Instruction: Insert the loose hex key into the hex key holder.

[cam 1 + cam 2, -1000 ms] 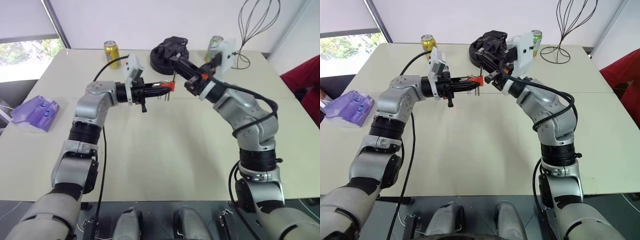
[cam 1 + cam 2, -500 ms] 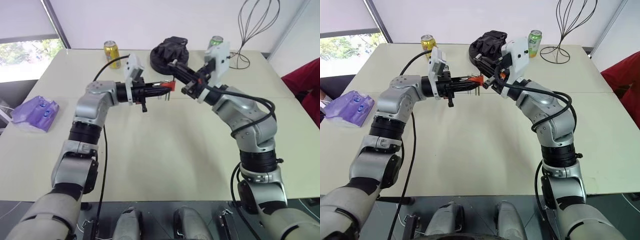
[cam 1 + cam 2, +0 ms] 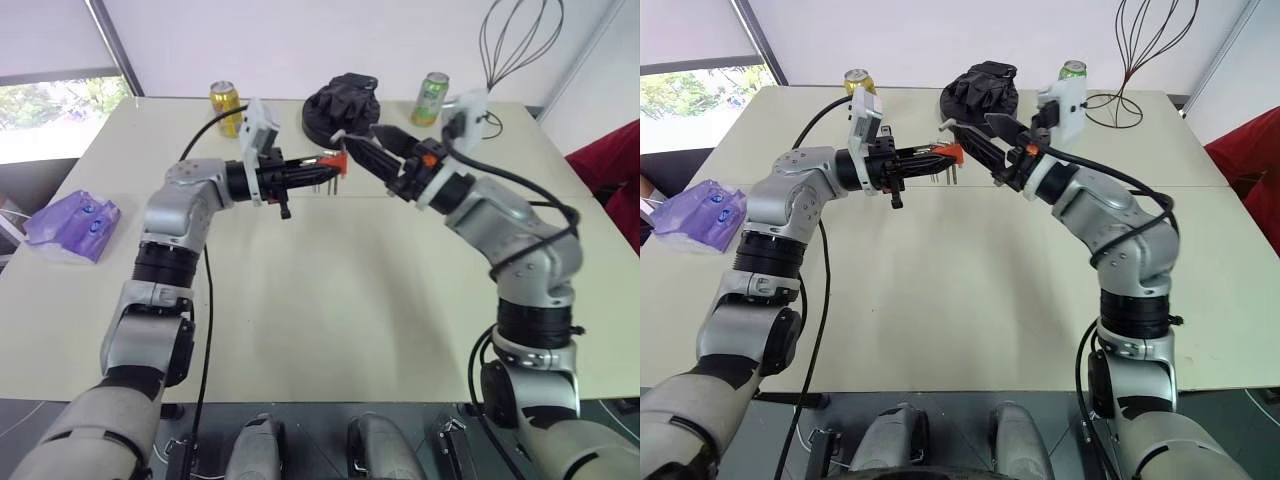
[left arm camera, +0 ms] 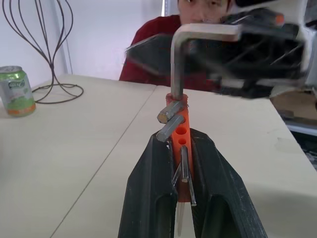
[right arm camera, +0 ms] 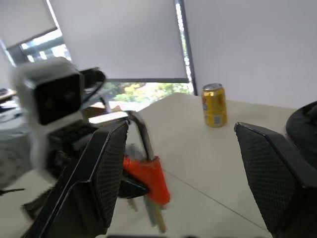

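Fingers of the left gripper (image 4: pixel 184 198) are closed tight on the holder (image 4: pixel 179 136), one black pad on each side of the red-orange block, which is held level above the table (image 3: pixel 330 300) with its short keys sticking out near the fingertips. Standing up from the top of the block is the hex key (image 4: pixel 177 64), its long leg seated in a hole and its short bent end lying across the right gripper's nearer finger. That right gripper (image 5: pixel 181 173) has its fingers spread wide, one on either side of the holder in its wrist view, and I judge that it no longer grips the key, though the left wrist view leaves it unclear whether a pad touches the bent end. From the head views the two grippers meet over the far middle of the table, in front of a black bundle (image 3: pixel 342 100), with a yellow can (image 3: pixel 225 105) and a green can (image 3: pixel 432 96) behind and a purple bag (image 3: pixel 70 225) well apart at the left edge. A person in red (image 4: pixel 163 34) sits beyond. By my reading the insertion is made and the step in hand is the release. Next the right gripper would need to draw clear without snagging the bent end, while the left keeps the holder steady; whether the key is fully seated I cannot tell.
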You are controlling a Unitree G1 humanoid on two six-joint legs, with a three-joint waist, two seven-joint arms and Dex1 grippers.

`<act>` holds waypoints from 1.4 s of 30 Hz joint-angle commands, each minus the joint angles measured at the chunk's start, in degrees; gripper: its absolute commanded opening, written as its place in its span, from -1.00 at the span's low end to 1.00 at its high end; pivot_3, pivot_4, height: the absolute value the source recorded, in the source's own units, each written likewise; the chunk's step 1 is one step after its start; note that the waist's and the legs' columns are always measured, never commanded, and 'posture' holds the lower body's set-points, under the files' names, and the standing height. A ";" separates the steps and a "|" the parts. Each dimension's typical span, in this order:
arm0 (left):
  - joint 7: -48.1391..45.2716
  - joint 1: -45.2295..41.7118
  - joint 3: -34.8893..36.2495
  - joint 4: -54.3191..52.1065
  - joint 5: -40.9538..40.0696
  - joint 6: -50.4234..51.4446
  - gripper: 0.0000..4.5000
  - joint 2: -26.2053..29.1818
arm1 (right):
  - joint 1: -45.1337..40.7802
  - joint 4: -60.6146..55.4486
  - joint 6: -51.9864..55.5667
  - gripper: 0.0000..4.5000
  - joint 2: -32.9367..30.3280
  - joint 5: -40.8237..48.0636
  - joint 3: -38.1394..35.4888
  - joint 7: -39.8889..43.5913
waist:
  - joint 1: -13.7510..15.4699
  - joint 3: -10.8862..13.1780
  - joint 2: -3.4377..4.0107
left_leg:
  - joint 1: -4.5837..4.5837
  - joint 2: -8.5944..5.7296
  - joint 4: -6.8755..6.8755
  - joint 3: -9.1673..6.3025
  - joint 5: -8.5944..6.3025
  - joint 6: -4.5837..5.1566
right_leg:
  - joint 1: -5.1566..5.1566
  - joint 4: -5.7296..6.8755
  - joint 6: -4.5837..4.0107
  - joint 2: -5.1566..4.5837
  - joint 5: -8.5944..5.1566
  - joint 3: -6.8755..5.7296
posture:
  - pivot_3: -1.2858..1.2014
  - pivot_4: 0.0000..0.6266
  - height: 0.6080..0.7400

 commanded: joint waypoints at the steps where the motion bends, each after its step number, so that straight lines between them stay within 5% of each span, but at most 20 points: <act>1: -0.17 -1.52 0.55 0.34 0.56 -1.01 -1.00 0.68 | 0.94 -2.59 2.27 0.57 -1.75 3.50 -5.33 -3.23 | -0.01 0.00 0.00 | 0.00 0.00 0.00 0.00 -0.03 0.05 | 0.00 0.00 0.00 0.00 0.00 0.00 | 0.03 -0.52 1.00; 11: 1.34 1.09 2.15 -3.75 -2.23 6.78 -1.00 1.21 | 5.09 -6.58 2.80 0.57 -2.76 4.85 -6.91 -7.02 | -0.07 0.00 0.01 | 0.00 0.00 0.00 -0.02 -0.04 0.06 | -0.01 0.01 0.00 0.02 0.00 0.01 | 0.03 -0.52 1.00; 20: 15.06 7.75 10.40 -3.00 -12.53 40.59 -1.00 1.65 | 11.08 -8.83 -0.80 0.57 -2.32 0.09 -2.06 -6.33 | -0.29 0.00 0.00 | 0.02 0.00 0.00 -0.10 -0.07 0.13 | 0.00 0.04 0.00 0.02 0.00 0.02 | 0.03 -0.52 1.00; 29: 14.64 9.77 7.32 12.95 -4.15 31.03 -1.00 6.04 | 12.21 -8.05 -4.14 0.57 0.95 -2.62 0.39 -7.25 | -0.12 0.00 0.00 | 0.03 0.00 -0.01 -0.06 0.04 -0.07 | -0.01 0.03 0.00 0.03 0.00 0.01 | 0.03 -0.52 1.00; 38: 14.52 9.05 4.11 20.50 3.91 19.04 0.89 7.65 | 12.20 -7.21 -5.12 0.60 1.23 -3.71 0.79 -6.47 | -0.02 0.00 0.00 | 0.12 -0.02 0.00 -0.05 -0.02 0.03 | 0.08 0.01 0.00 0.01 0.00 0.02 | 0.03 -0.52 1.00; 42: 16.25 12.08 1.62 16.24 9.29 10.65 0.95 11.77 | 13.26 -8.01 -4.86 0.60 0.86 -3.88 0.65 -6.42 | -0.76 -0.01 0.00 | 0.48 -0.01 -0.11 0.01 -0.07 0.12 | 0.19 0.04 -0.03 0.07 -0.02 0.22 | 0.03 -0.52 1.00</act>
